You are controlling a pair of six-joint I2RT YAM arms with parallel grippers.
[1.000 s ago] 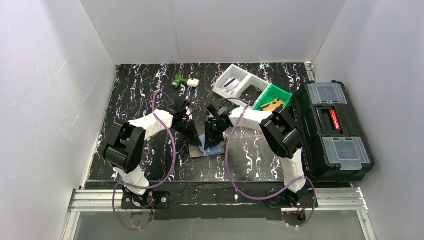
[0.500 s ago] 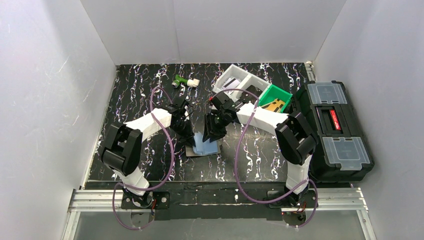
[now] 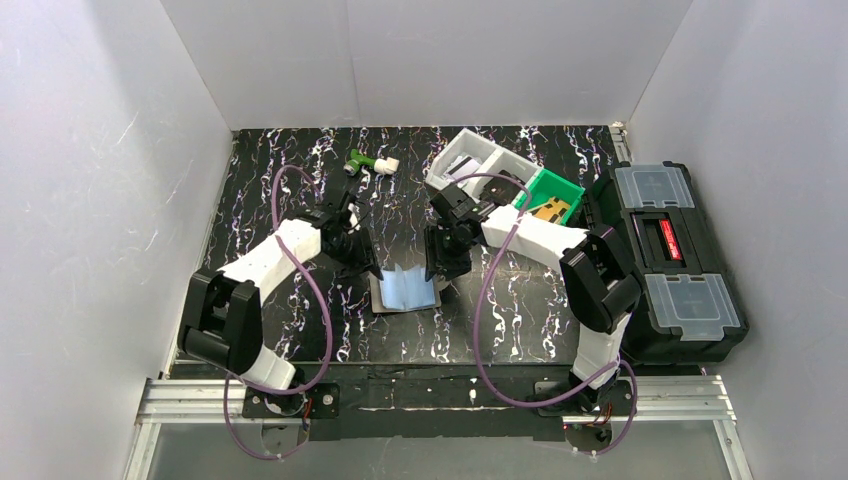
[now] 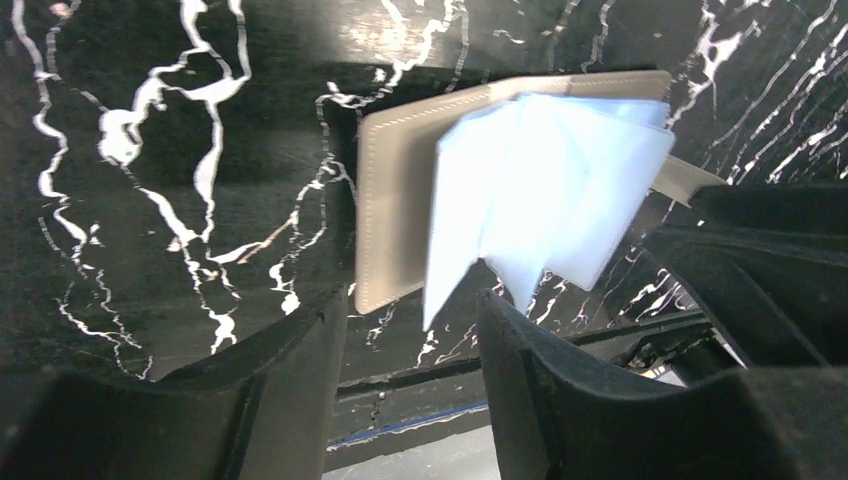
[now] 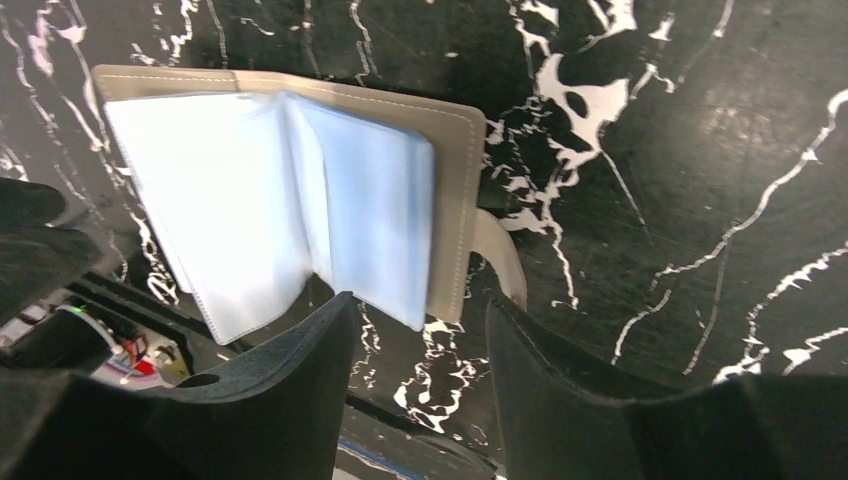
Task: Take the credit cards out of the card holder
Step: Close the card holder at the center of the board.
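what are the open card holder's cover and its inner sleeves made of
The flat beige-grey card holder cover looks like matte leather or faux leather: a stitched seam runs along its edge. The pale blue inner sleeves look like thin soft plastic: translucent, with a sheen, fanned up and bending.

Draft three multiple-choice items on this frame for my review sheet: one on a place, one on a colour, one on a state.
1. Where is the card holder?
A: inside a bin. B: flat on the table. C: lifted off the table.
2. What colour is the bin next to the toolbox?
A: green. B: red. C: yellow.
3. The card holder is:
A: folded shut. B: open, its sleeves fanned. C: clamped in jaws.

Answers:
1 B, it lies on the black marbled surface.
2 A, the bin by the black toolbox is bright green.
3 B, both wrist views show pale-blue sleeves spread, with nothing gripping them.
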